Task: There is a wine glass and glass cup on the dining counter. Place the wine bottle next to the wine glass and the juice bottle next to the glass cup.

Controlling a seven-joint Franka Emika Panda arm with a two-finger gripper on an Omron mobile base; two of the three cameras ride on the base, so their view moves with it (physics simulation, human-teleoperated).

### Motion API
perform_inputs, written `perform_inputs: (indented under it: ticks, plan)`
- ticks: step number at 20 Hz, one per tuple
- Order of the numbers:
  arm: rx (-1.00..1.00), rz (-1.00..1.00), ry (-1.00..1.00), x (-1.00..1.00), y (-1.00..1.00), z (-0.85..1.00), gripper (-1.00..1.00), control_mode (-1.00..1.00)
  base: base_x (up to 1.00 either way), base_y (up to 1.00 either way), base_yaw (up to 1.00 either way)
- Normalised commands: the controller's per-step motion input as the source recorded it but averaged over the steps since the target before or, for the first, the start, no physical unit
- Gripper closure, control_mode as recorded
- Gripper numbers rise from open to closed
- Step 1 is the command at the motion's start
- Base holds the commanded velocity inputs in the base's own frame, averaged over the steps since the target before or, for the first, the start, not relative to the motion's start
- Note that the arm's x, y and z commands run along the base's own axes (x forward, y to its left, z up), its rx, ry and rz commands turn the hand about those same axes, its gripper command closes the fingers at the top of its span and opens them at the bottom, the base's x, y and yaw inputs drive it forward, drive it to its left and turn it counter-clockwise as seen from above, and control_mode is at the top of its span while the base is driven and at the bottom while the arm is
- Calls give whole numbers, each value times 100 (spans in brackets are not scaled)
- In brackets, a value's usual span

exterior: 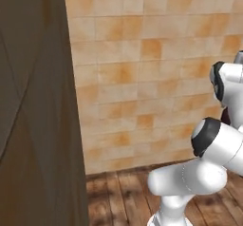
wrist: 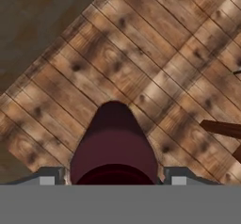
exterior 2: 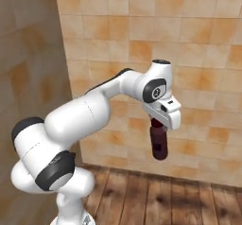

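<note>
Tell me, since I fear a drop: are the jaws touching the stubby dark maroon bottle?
Touching. In the hand view the stubby dark maroon bottle sits tight between both jaws; the right base view shows it hanging above the floor.

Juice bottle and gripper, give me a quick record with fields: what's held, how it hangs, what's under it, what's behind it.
held: juice bottle, dark maroon, gripped near its top
gripper: shut on the bottle, one finger on each side
bottle pose: upright, hanging below the hand, clear of the floor
below: wooden plank floor
behind: orange-tan tiled wall
dining counter and glasses: cannot tell from these pictures
</note>
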Motion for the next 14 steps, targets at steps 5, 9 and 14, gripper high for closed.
perform_inputs:
  ticks: [5, 9, 14]
  plan:
    - [0, 0, 0, 0, 0, 0, 100, 100, 49, 4, -56]
    - [0, 0, 0, 0, 0, 0, 100, 100, 33, 8, -72]
    - [0, 0, 0, 0, 0, 0, 100, 100, 28, 8, -76]
